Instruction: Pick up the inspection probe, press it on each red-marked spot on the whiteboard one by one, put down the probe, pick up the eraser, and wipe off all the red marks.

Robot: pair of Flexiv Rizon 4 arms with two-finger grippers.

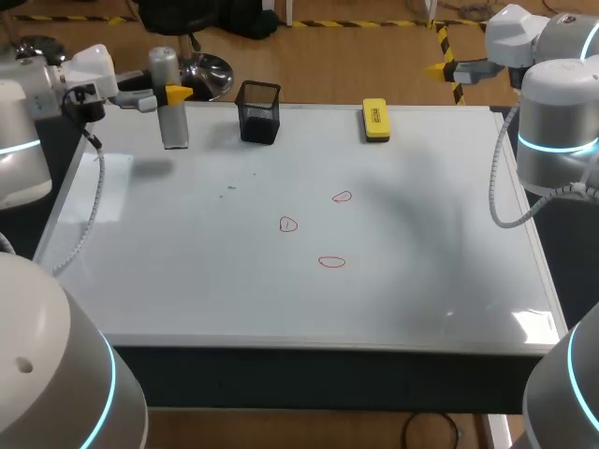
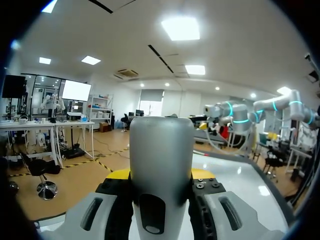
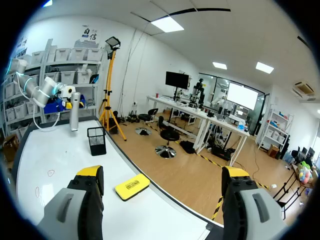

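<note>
My left tool (image 1: 174, 94) clamps the upright probe (image 1: 172, 126) above the whiteboard's (image 1: 421, 290) far-left corner; the red marks (image 1: 287, 224) lie to its right and nearer the robot, at mid-board.

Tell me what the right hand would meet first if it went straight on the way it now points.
Probably nothing near. The open right hand points past the whiteboard's far edge into the room. The yellow eraser lies ahead but lower, so the hand likely passes above it.
</note>
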